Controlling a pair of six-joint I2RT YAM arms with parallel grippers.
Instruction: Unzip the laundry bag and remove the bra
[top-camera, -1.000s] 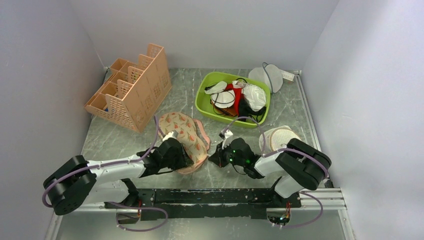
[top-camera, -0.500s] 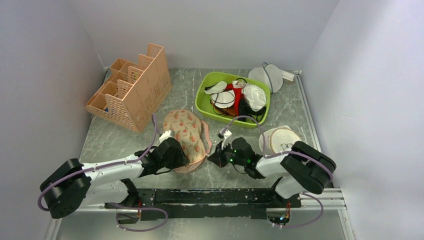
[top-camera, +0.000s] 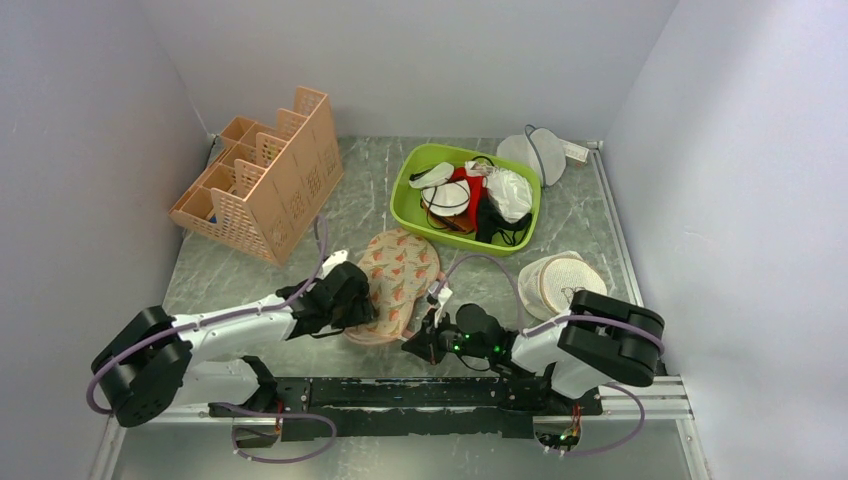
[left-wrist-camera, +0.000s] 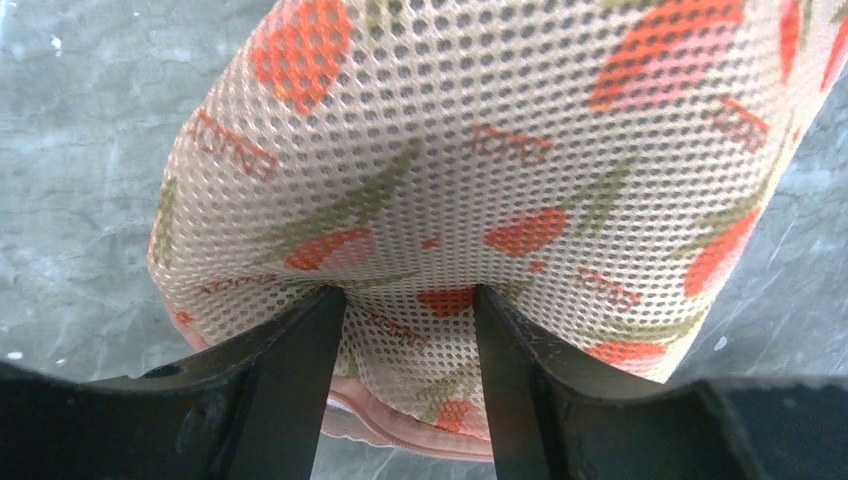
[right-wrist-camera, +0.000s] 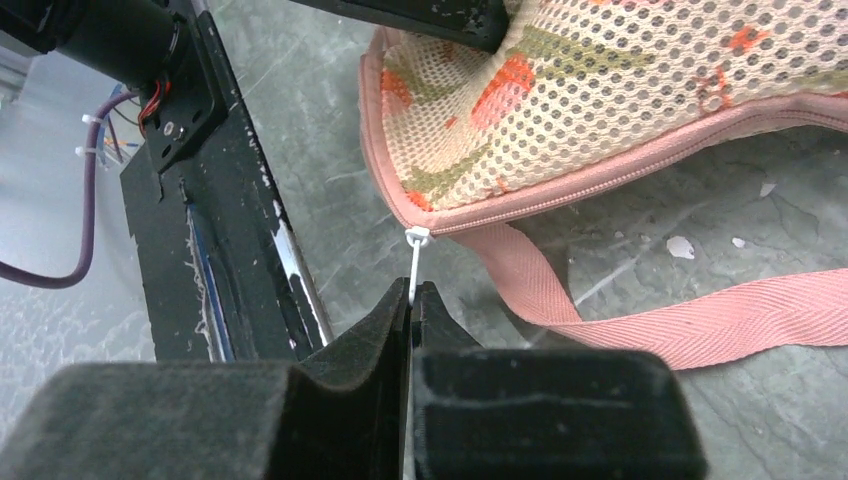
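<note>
laundry bag (top-camera: 398, 278) lies flat, lower centre of top view, on grey table (top-camera: 230, 270); zip along the pink trim looks shut. right gripper (right-wrist-camera: 412, 296) clamped tight on white zip pull (right-wrist-camera: 415, 255) at the bag's near end. left gripper (left-wrist-camera: 405, 300) is open over the mesh at the bag's left edge, 2 fingers touching fabric. green bin (top-camera: 402, 192) of garments upper right, peach organizer (top-camera: 270, 175) upper left.

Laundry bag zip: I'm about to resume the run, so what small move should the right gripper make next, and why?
Probably draw the right gripper along the pink zip seam. It is shut on the white zip pull at the corner of the laundry bag, no opening shows in the seam, and the left gripper straddles the bag, likely bracing it.
</note>
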